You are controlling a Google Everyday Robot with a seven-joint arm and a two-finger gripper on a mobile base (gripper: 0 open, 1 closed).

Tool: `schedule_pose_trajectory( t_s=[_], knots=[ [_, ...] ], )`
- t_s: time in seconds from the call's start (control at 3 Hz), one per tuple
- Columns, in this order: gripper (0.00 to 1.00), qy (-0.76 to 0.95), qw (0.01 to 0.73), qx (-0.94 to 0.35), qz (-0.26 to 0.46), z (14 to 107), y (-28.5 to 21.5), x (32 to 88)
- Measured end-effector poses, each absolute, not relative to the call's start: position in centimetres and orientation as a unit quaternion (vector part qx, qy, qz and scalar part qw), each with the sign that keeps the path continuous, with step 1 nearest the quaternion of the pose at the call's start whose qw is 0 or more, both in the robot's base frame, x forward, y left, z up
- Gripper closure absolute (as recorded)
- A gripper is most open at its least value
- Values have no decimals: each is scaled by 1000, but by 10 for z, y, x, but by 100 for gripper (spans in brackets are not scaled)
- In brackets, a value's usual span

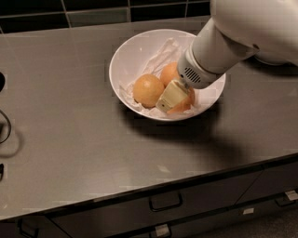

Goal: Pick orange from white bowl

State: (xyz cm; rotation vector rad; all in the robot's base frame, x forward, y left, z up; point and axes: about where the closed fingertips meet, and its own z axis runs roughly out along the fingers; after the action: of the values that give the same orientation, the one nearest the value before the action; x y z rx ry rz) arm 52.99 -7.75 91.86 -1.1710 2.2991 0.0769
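Grey metal countertop [84, 153] fills most of the camera view, with a dark tiled wall [93, 11] along its far edge and dark drawer fronts [165, 202] with bar handles below its near edge. A loop of dark cable [5, 128] lies at the left edge of the surface.

The white robot arm [242, 32] enters from the upper right and slopes down to the left, and its vented wrist section [192, 74] sits over the right half of the white bowl [130, 53].

The white bowl stands on the far centre of the countertop, upright, lined with crumpled white paper [160, 52]. It holds three fruits grouped in its near half.

- Paler yellowish fruit [148, 89]: left of the group, fully exposed.
- Smaller orange fruit [169, 72]: at the back, partly hidden by the wrist.
- The orange [185, 103]: deepest in colour, near the right wall of the bowl, resting on the paper and largely covered by the gripper.

The gripper [168, 97] is inside the bowl, its cream-coloured end lying directly against the left side of the orange and just beside the paler fruit. Its opening cannot be determined from this view, nor whether it has a grip on the orange.
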Motion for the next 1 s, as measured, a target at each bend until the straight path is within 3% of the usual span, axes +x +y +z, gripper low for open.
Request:
schedule_pose_trajectory(
  t_s=[1.0],
  knots=[
    [33,861,271,-430,28,898,-79,535]
  ],
)
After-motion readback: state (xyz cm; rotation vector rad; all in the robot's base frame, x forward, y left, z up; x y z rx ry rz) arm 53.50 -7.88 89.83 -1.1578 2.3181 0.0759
